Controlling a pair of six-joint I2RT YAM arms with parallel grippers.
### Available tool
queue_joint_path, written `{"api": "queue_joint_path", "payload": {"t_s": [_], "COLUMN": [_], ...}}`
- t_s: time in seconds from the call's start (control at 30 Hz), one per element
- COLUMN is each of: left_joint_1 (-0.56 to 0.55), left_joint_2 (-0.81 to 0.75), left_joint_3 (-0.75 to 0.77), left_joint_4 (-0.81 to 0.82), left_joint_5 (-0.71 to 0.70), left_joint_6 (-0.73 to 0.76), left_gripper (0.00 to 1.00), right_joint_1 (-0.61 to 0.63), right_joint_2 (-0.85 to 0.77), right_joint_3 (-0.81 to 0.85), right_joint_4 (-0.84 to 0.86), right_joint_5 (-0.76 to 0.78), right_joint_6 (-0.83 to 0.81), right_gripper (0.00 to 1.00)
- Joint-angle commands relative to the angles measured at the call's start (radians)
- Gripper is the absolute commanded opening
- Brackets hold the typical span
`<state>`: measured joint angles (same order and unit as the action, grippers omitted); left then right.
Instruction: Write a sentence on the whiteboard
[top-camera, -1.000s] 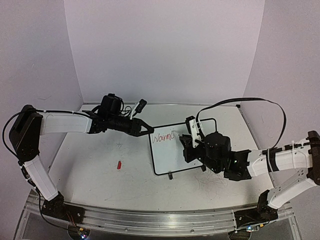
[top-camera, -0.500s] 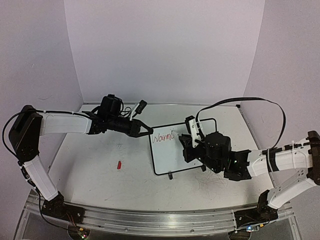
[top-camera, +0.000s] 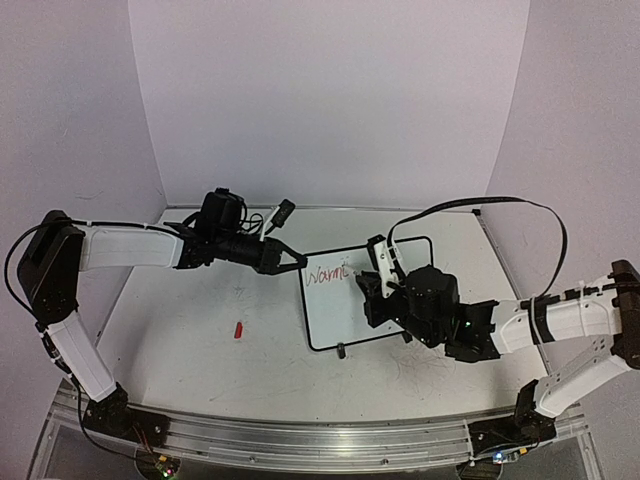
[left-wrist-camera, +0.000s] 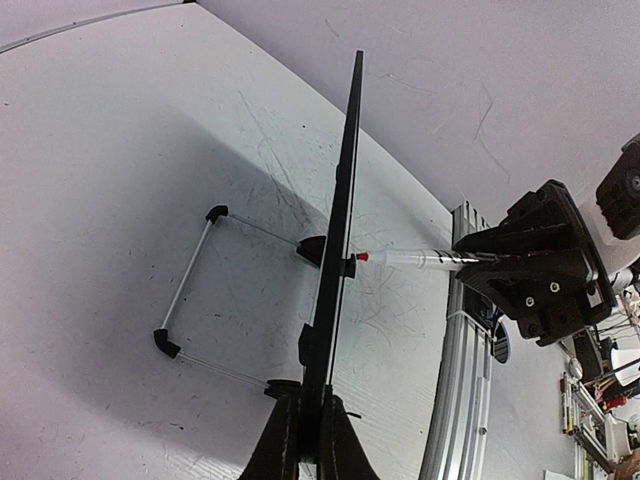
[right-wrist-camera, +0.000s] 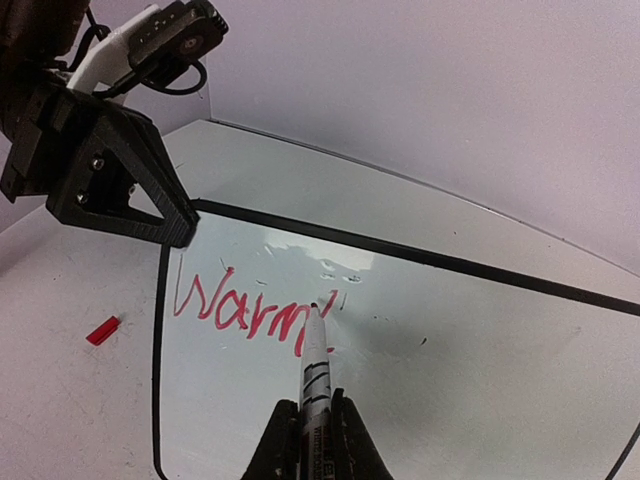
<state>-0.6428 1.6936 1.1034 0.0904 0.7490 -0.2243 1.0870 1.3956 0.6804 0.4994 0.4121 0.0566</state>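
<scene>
Writing step, first word: sentence reads "Warm", upper left of whiteboard. The right gripper clamps marker; the left gripper pinches its edge. Next, likely: "t" stroke, light tip pressure.

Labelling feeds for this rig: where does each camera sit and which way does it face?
Top external: overhead, behind the robot, looking down on the table; left arm and right arm show.
Left wrist: on the left arm, sighting along the board's edge towards the right tool; own fingers grip it.
Right wrist: on the right arm, facing the board's front and the left tool; own fingers hold the marker.
Both wrist views share the marker and board.
</scene>
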Motion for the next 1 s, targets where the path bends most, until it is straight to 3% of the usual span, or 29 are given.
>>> {"api": "queue_joint_path", "payload": {"t_s": [0.0,0.97], "left_joint_1": [0.002,0.002], "left_joint_2": [-0.042,-0.05], "left_joint_3": [-0.001,-0.002], "left_joint_4": [0.024,0.024], "left_joint_5": [-0.006,0.006], "left_joint_6": [0.009,0.011], "left_gripper": [0.01,0.0], "right_joint_1": [-0.003,-0.004], "right_joint_2": [0.017,0.052], "right_joint_3": [0.024,0.057], "right_joint_4": [0.005,0.009], "right_joint_5": [0.04,0.07], "right_joint_6": [0.014,0.008], "right_gripper": [0.0,0.0]}}
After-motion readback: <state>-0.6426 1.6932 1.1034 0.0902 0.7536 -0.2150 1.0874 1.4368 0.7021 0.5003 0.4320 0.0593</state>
